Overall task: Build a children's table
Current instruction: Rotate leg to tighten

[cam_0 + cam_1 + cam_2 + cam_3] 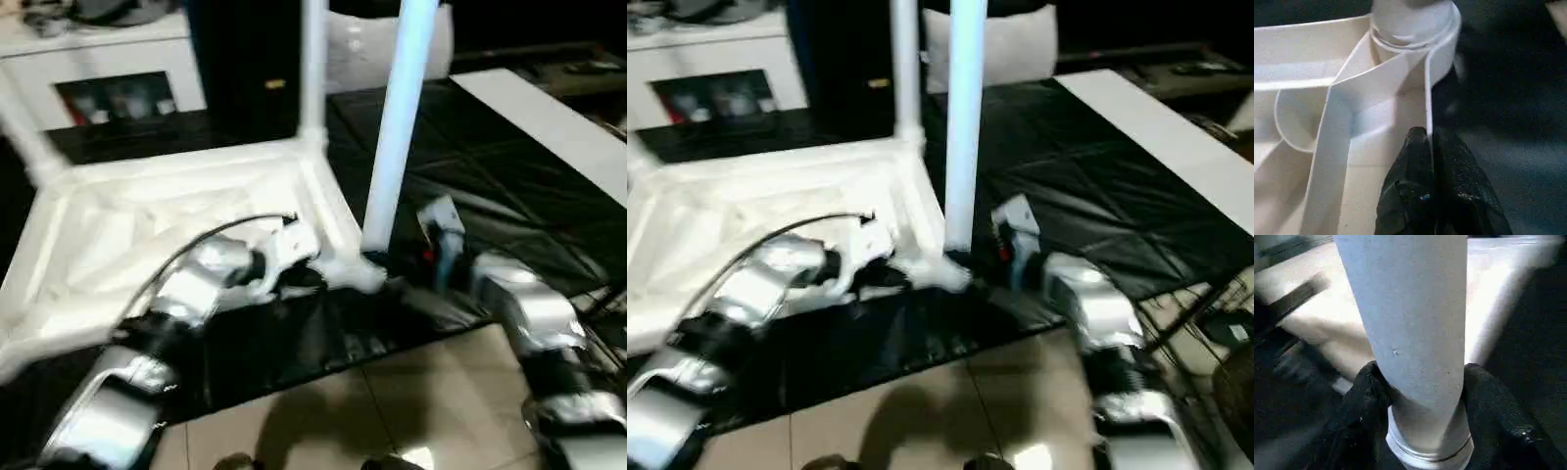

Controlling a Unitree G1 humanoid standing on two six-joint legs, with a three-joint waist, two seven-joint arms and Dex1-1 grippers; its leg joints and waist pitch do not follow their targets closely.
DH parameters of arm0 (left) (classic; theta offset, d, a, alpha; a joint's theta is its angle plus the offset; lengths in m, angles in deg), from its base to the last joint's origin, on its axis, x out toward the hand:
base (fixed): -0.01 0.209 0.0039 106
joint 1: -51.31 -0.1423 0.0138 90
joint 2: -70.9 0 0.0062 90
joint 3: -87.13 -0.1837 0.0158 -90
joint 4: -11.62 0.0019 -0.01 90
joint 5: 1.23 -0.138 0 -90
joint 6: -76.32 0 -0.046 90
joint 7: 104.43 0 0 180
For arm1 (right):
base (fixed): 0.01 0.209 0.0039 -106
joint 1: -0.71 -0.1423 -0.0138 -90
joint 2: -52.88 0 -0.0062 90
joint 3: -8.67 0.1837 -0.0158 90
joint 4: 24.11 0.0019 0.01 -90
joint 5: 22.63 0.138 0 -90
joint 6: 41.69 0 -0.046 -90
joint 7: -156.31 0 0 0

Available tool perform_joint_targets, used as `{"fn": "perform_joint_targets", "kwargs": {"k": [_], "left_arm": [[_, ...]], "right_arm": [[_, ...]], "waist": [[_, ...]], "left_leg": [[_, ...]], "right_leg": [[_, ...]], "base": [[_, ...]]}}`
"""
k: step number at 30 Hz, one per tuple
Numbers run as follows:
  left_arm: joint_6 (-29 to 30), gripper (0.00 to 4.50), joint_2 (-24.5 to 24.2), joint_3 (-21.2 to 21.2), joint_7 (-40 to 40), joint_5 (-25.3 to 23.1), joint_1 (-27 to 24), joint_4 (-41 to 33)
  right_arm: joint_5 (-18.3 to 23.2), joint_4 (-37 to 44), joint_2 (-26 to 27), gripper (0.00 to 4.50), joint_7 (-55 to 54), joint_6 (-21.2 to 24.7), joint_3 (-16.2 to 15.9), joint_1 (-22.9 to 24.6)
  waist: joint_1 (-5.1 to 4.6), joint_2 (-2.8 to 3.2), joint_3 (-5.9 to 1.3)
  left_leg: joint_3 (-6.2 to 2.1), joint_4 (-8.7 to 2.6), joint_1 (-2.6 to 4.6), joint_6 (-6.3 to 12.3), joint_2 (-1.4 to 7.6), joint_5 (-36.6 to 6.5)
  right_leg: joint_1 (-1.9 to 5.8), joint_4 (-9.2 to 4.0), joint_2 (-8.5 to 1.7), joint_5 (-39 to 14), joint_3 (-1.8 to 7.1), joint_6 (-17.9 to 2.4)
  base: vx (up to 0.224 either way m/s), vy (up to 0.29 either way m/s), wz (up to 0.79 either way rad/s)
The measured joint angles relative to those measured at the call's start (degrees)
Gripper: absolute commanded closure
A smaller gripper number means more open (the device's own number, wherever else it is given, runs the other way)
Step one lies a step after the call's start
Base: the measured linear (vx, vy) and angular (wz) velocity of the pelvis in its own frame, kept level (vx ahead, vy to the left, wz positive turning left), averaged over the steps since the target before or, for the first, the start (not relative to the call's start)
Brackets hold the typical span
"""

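Observation:
The children's table lies upside down on a black mat, its ribbed white underside (147,225) facing up. A white leg (397,127) stands upright in the near right corner socket. A second leg (313,69) stands at the far corner and a third (24,137) at the left. My left gripper (1429,134) is shut on the top's thin rim wall beside that near socket. My right gripper (1420,377) is closed around the base of the near leg, one black finger (1364,391) pressed on each side.
A white cabinet (108,59) with dark glass compartments stands at the back left. The black mat (470,176) stretches to the right, where a long white board (549,117) lies. Tiled floor (392,392) runs along the near side.

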Motion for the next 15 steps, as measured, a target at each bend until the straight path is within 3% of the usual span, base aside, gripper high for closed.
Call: {"fn": "perform_joint_targets", "kwargs": {"k": [1,5,7,8,12,13,15], "left_arm": [[2.11,4.5,1.52,0.71,-2.61,-0.02,0.58,0.06],[5.86,4.5,5.34,2.49,-7.7,0.09,0.93,-0.05],[7.16,4.5,6.11,2.76,-8.68,0.11,0.83,-0.81],[7.43,4.5,6.15,2.77,-8.86,0.1,0.8,-1.24],[7.5,4.5,6.42,2.12,-8.69,0.15,0.57,-2.9],[7.04,4.5,6.17,1.85,-8.09,0.2,0.24,-3.54],[6.29,4.5,5.73,1.43,-7.3,0.24,-0.1,-3.94]], "right_arm": [[-0.71,-0.12,1.47,2.56,-4.5,0.6,0.58,-0.99],[-1.81,-0.51,4.89,2.56,-13.17,1.2,2.42,-2.18],[-1.77,-1.08,5.2,2.56,-13.57,0.26,2.73,-2.33],[-1.77,-1.1,5.23,2.0,-13.58,-0.17,2.74,-2.33],[-1.67,-1.26,5.63,1.74,-14.03,-0.93,3.23,-2.36],[-1.68,-1.25,5.45,1.46,-13.97,-1.08,3.21,-2.35],[-1.67,-1.25,5.31,1.35,-13.68,-1.13,3.15,-2.34]], "waist": [[-0.49,0.0,0.0],[-0.95,-0.02,0.0],[-0.54,-0.02,0.0],[-0.32,-0.02,-0.01],[0.89,0.03,-0.03],[1.16,0.03,-0.03],[1.69,0.03,-0.03]], "left_leg": [[0.07,0.0,0.0,0.0,0.0,0.0],[0.28,-0.64,-0.03,0.01,0.03,-0.01],[0.31,-0.96,-0.1,0.09,0.03,0.05],[0.32,-1.0,-0.22,0.31,0.09,0.18],[0.32,-0.95,-0.83,0.37,0.24,0.22],[0.32,-0.88,-1.03,0.38,0.23,0.22],[0.37,-0.83,-1.11,0.44,0.23,0.26]], "right_leg": [[-0.03,-0.06,0.0,0.08,0.04,0.01],[-0.14,-0.72,0.09,0.71,0.05,-0.01],[-0.33,-0.73,0.14,0.74,0.05,-0.19],[-0.49,-0.7,0.2,0.68,0.05,-0.22],[-1.33,-0.6,0.39,0.63,0.06,-0.32],[-1.64,-0.51,0.39,0.66,0.09,-0.36],[-1.75,-0.46,0.38,0.67,0.12,-0.39]], "base": [[0.0,0.0,0.0],[0.0,0.0,0.0],[0.056,-0.016,0.01],[0.054,-0.02,0.01],[0.0,0.0,0.0],[0.0,0.0,0.0],[0.0,0.0,0.0]]}}
